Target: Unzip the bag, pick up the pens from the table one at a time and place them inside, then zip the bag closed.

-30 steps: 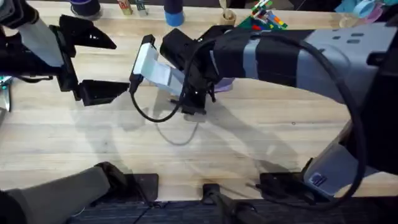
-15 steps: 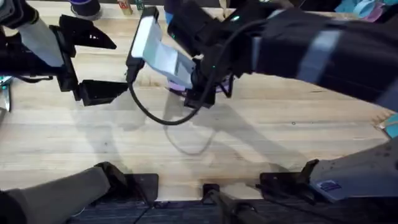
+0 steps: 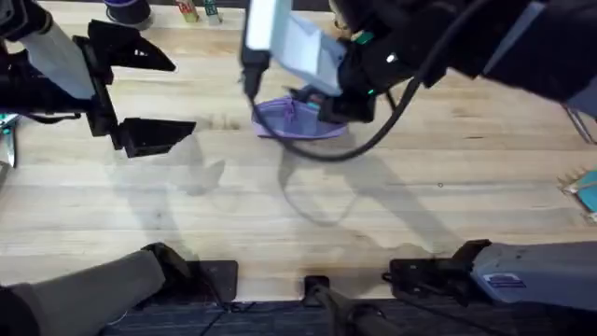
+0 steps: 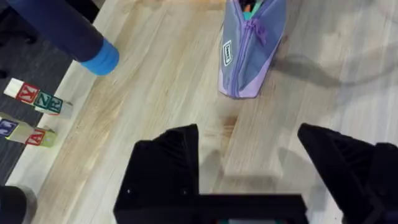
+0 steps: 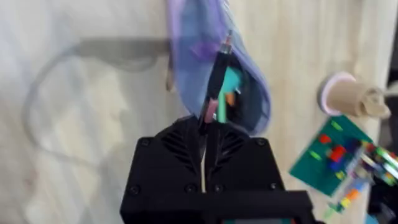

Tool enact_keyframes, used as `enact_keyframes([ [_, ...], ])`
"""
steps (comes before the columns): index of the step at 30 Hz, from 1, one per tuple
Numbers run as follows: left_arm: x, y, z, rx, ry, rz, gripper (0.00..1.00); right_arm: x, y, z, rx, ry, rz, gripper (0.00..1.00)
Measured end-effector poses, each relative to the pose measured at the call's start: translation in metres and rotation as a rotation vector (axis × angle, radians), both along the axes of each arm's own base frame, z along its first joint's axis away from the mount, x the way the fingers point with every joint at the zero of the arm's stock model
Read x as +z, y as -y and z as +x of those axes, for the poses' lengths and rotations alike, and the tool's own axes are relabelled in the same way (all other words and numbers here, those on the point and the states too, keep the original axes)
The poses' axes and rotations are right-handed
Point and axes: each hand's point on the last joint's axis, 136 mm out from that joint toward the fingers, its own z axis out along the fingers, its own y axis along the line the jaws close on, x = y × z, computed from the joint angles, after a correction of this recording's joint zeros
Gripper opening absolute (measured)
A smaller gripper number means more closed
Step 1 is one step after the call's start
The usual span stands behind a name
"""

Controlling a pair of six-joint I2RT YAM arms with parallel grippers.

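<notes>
Bag (image 3: 297, 119) is lying on the table (image 3: 373, 215) up toward the far side, roughly in the middle, a lavender pouch with its mouth open at one end, at least from what the right wrist camera shows. The right arm comes in from the upper right and reaches way across the middle, rising so close under the overhead camera that it reads as a big dark shape, with its wrist bent down over the pouch. The right gripper (image 5: 205, 127) has its fingers pinched together on the black pen (image 5: 214, 81), the one with the pink band, and the pen is angled forward with its tip pointing into the open mouth of the pouch. Something teal and orange sits inside the opening too, can't really tell what. The left arm stretches in from the left edge and hangs over the left part of the table, well apart from the pouch. The left gripper (image 4: 249, 146) has its jaws spread wide with nothing between them, just bare wood below, and the pouch is off ahead of it.
</notes>
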Motion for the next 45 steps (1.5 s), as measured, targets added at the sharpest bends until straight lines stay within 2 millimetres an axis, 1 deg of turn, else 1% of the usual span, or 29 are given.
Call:
enact_keyframes([
  [5,0.003,0.002,0.001,-0.001,0.012,-0.021,0.993,0.0,0.036,0.024,-0.002,0.038,-0.065,0.031],
  [8,0.008,0.005,0.002,-0.003,0.027,-0.046,0.993,0.0,0.054,0.034,0.046,0.062,-0.119,0.031],
  [12,0.015,0.009,0.004,-0.005,0.053,-0.091,0.993,0.0,0.069,0.042,0.151,0.092,-0.191,0.031],
  [17,0.023,0.016,0.003,-0.013,0.058,-0.149,0.994,-0.002,0.077,0.046,0.241,0.106,-0.244,0.031],
  [26,0.027,0.043,0.002,-0.113,0.081,-0.164,0.994,-0.031,0.075,0.051,0.345,0.048,-0.306,0.031],
  [29,0.028,0.047,0.002,-0.128,0.086,-0.166,0.993,-0.037,0.075,0.052,0.367,0.041,-0.316,0.031],
  [33,0.028,0.047,0.002,-0.13,0.087,-0.168,0.993,-0.042,0.07,0.053,0.391,0.034,-0.304,0.031],
  [38,0.028,0.047,0.002,-0.13,0.087,-0.168,0.993,-0.051,0.056,0.053,0.424,0.014,-0.238,0.031],
  [45,0.028,0.047,0.002,-0.13,0.087,-0.168,0.993,-0.07,0.026,0.062,0.419,0.015,-0.166,0.031],
])
